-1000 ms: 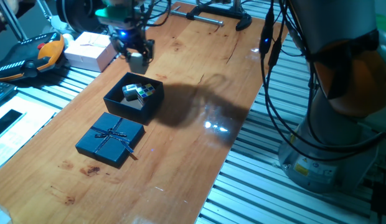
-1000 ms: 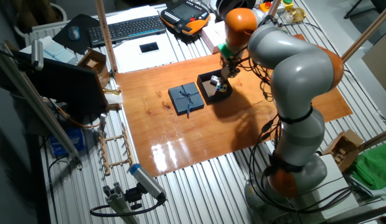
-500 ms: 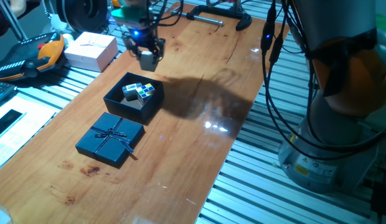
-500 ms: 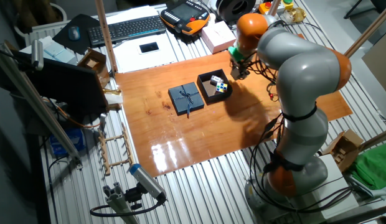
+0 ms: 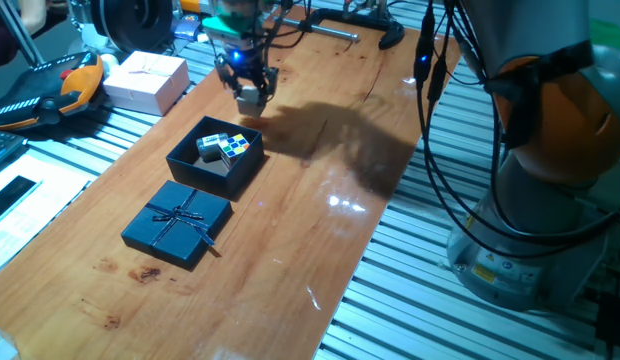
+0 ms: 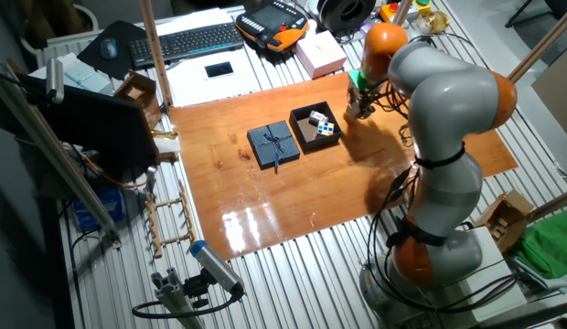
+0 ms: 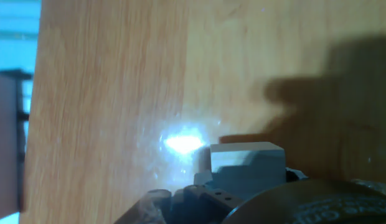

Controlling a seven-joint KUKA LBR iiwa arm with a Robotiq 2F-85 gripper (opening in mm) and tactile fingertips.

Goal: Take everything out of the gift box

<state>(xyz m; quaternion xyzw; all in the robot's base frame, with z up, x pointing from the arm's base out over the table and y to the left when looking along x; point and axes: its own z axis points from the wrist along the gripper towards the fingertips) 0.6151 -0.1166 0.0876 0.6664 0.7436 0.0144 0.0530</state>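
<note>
Right now my gripper [image 5: 251, 97] hangs above bare wood just beyond the far corner of the gift box [image 5: 216, 157], on the side away from its lid [image 5: 178, 222]. It appears to carry a pale grey block [image 7: 248, 163]: the hand view shows a light rectangular piece at my fingertips with only table [image 7: 118, 74] grain under it, and from one fixed view a small grey lump sits at the tip. I judge my fingers are clamped on that block, though none of the views shows the pads clearly enough to be certain.

I hold it out here, off the box, because the job is to empty the box, so anything lifted has to end up on open table and not over the brown interior. This patch beside the box looks free, well apart from the pale pink box [image 5: 145, 80] at the table's edge.

Inside the gift box the multicoloured cube [image 5: 230, 147] sits near the far wall, and touching it, on the lid side, is a small whitish piece [image 5: 208, 147]; I cannot tell what that piece is. The lid lies flat, bow up, just beside the box, so the opening is unobstructed for a vertical reach.

My guess is that the sensible move is to lower and let go here, then return for the cube
</note>
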